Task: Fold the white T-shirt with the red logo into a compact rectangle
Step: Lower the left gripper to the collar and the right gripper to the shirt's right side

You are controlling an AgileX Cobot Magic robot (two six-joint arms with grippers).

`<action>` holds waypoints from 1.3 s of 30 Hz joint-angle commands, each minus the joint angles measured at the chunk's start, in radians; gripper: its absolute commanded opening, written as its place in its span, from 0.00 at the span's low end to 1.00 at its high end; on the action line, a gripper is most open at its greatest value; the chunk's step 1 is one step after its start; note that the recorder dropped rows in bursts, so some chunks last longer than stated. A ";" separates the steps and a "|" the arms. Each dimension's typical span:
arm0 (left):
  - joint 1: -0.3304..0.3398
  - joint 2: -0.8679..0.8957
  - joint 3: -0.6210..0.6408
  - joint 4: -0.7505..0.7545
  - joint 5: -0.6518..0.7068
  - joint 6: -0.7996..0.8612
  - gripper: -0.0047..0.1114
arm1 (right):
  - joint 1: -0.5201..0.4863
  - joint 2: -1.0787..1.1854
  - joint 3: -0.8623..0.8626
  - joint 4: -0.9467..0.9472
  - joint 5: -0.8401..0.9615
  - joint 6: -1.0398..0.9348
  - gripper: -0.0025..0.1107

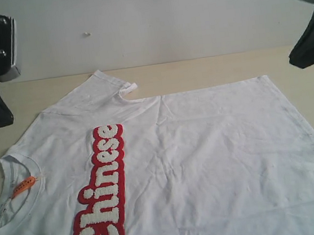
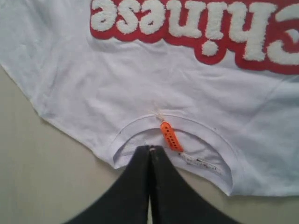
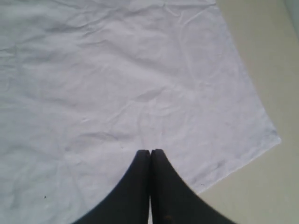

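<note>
The white T-shirt [image 1: 207,157] lies flat and face up right under me. My left gripper [image 2: 150,148] is pinched shut and empty over the collar [image 2: 126,133], with the orange tag [image 2: 171,136] just beside the tips. My right gripper [image 3: 150,151] is shut and empty too, near a hem corner [image 3: 268,135]. The long axis runs collar-to-hem between my arms — the red logo [image 1: 101,200] lies crosswise, nearer my left. Around it there's just tan table [image 1: 208,69].

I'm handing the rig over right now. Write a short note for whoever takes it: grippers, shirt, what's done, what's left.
Left gripper: shut, empty, over the collar by the orange neck tag.
Right gripper: shut, empty, over the shirt's plain part near a hem corner.
White T-shirt: spread front up on the table, wrinkled, red logo in full view.
Done: no fold yet.
Left: every fold.
</note>
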 commanded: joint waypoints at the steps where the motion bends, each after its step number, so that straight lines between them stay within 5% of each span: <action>1: 0.002 0.068 -0.001 0.044 0.004 0.007 0.04 | 0.003 0.096 0.034 0.000 -0.006 -0.133 0.02; 9: 0.002 0.206 -0.001 0.143 0.004 0.012 0.04 | 0.003 0.236 0.115 -0.187 -0.074 -0.261 0.02; 18: 0.019 0.353 -0.001 0.183 -0.029 0.012 0.04 | 0.003 0.345 0.138 -0.131 -0.251 -0.257 0.08; 24: 0.050 0.413 -0.001 0.162 -0.026 0.012 0.04 | 0.003 0.390 0.138 -0.131 -0.286 -0.247 0.30; 32: 0.061 0.421 -0.001 0.143 -0.026 0.004 0.04 | 0.003 0.430 0.138 -0.143 -0.243 -0.237 0.87; 39: 0.061 0.421 -0.001 0.114 -0.026 0.004 0.11 | 0.003 0.460 0.138 -0.168 -0.213 -0.231 0.94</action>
